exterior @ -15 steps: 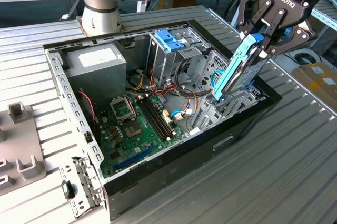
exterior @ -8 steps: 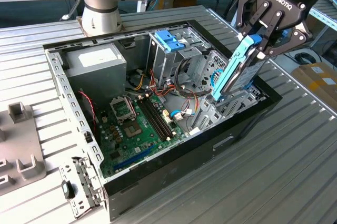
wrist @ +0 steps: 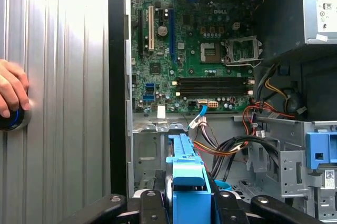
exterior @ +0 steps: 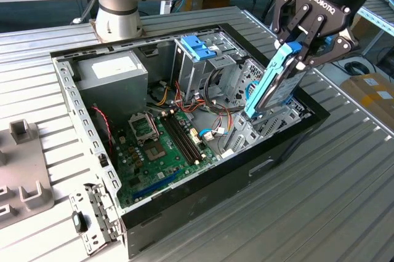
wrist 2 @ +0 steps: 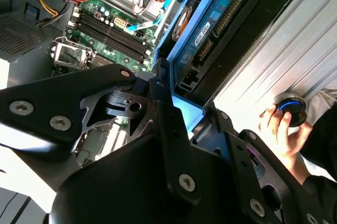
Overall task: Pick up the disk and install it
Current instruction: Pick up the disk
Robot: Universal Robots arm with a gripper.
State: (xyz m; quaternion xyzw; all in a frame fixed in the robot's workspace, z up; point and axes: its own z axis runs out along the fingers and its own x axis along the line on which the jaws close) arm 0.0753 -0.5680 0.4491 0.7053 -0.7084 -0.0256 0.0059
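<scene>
Your disk [exterior: 273, 87] hangs tilted on edge at the right of the exterior view, its lower end among the drive bay [exterior: 261, 123] metalwork just inside the case's black wall [exterior: 289, 136]. The hand [exterior: 300, 50] is clamped on its blue top, reaching down from upper right.

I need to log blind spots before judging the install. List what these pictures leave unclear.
- The disk: its lower end sits behind the drive bay's metal in the exterior view, so seating is unknown.
- The gripper: contact on the blue carrier is cut off in the first wrist view.
- Person's hand: the round device by it is partly covered.
</scene>
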